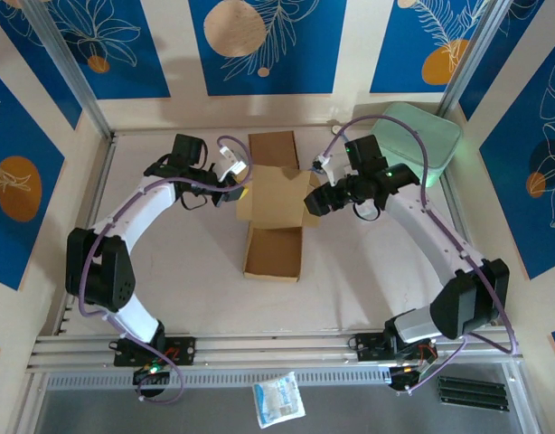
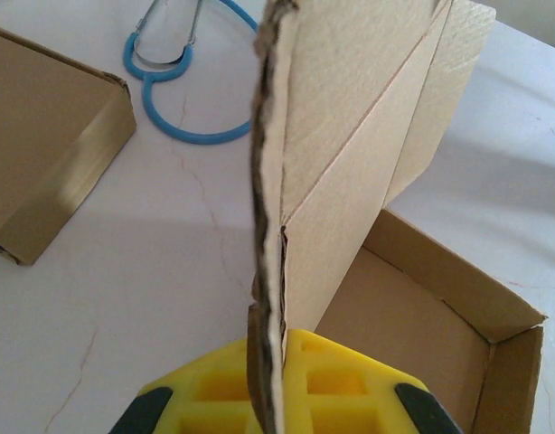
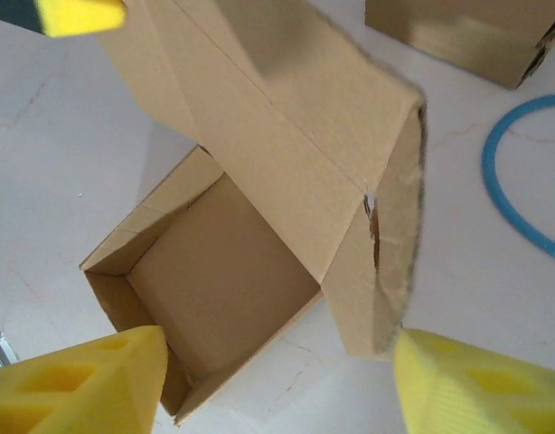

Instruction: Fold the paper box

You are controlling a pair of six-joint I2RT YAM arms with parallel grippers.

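Observation:
The brown paper box (image 1: 273, 251) lies mid-table with its tray open and its lid (image 1: 276, 194) lifted above the far end. My left gripper (image 1: 239, 192) holds the lid's left side. In the left wrist view its yellow fingers (image 2: 332, 380) are shut on the edge of the upright lid flap (image 2: 350, 136), with the tray (image 2: 422, 325) to the right. My right gripper (image 1: 312, 201) is at the lid's right side. In the right wrist view it (image 3: 277, 380) stands open, and the lid's side flap (image 3: 386, 262) hangs just inside its right finger (image 3: 476, 389), beside the tray (image 3: 214, 280).
A second cardboard box (image 1: 271, 149) sits just behind the first. A mint-green container (image 1: 418, 140) occupies the back right corner. A blue stethoscope lies on the table between the second box and the container. A white packet (image 1: 277, 398) rests below the front rail.

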